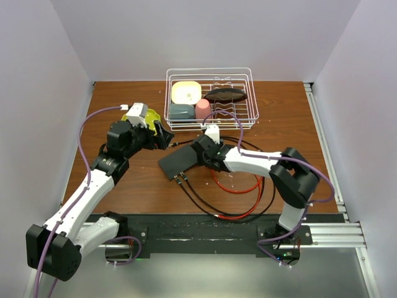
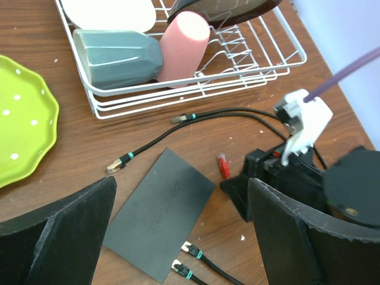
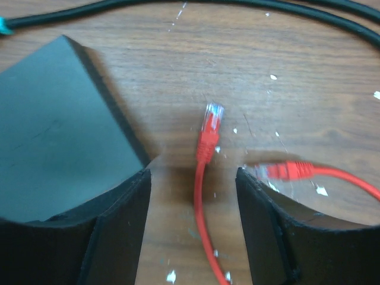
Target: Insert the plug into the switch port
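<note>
Two robot arms poised over a black switch and a loose red plug on a wooden table.

The switch point(image 1: 180, 162) lies flat on the table point(image 1: 124, 186), in front of a white wire dish rack point(image 1: 211, 73) and between the two claws. Two black cables point(image 2: 189, 262) meet its near long edge. The right gripper point(image 3: 193, 172) hangs low over the table with its jaws spread wide and gripping nothing. The red plug point(image 3: 212, 119) lies on the wood just ahead of the gap, its red cable point(image 3: 200, 202) running back between the fingers. The switch's corner sits just beside one finger. The left gripper point(image 2: 181, 184) hangs above the switch, also wide open and empty. A green spotted plate point(image 2: 24, 119) lies nearby.
</note>
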`<state>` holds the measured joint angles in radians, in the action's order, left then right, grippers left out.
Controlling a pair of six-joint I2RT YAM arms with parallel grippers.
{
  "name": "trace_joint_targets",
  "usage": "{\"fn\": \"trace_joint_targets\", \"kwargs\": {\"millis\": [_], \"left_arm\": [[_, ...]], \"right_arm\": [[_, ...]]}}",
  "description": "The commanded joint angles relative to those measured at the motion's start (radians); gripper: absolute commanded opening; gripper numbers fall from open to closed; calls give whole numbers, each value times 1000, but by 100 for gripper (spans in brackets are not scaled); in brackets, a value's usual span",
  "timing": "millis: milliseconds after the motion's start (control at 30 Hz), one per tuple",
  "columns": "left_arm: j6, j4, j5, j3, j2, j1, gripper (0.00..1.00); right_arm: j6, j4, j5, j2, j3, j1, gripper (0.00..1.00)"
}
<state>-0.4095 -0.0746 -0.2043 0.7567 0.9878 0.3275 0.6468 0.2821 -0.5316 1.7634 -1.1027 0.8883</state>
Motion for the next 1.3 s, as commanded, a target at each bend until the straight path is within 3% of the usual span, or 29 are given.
{"fn": "trace_joint_targets", "kwargs": {"millis": [0,333,367,467,567,1267], "left_arm": [[37,15,14,30,11,-4,97],[69,-16,11,56,37,-4,97],[70,-25,17,56,35,-4,97],[71,-19,40,46,28,-4,97],[67,-10,40,46,28,-5,97],[-6,180,-144,-10,26,-4,96]], "right_arm": [[4,-29,10,54,-75,-28,53],[27,-75,65,136,-62,-68,39],[27,-81,76,139,-57,-69,24],[36,-99,104,139,-39,-69,9],[39,-150,136,116,12,-69,0],[-111,-253,275,-274,172,-8,0]]}}
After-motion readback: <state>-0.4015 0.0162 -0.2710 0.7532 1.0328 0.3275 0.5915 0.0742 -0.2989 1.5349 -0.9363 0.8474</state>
